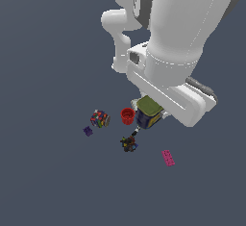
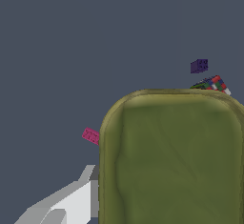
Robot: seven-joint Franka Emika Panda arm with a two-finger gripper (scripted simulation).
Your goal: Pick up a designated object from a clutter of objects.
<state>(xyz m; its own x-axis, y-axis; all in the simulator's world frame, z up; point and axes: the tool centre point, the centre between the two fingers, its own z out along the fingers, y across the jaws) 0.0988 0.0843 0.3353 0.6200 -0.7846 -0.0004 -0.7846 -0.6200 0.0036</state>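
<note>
The boxy can has an olive-green top and dark navy sides. It sits right under the white hand of the arm, beside the red cup. In the wrist view its olive top fills about a third of the picture. My gripper is around the can, and one grey-white finger lies against the can's side. The other finger is out of view. The jaws look shut on the can. I cannot tell whether the can still touches the floor.
The multicoloured cube and the purple block lie to the exterior view's left of the cup. The dark toy and a small black-white marker lie below the can. The pink flat brick lies lower right.
</note>
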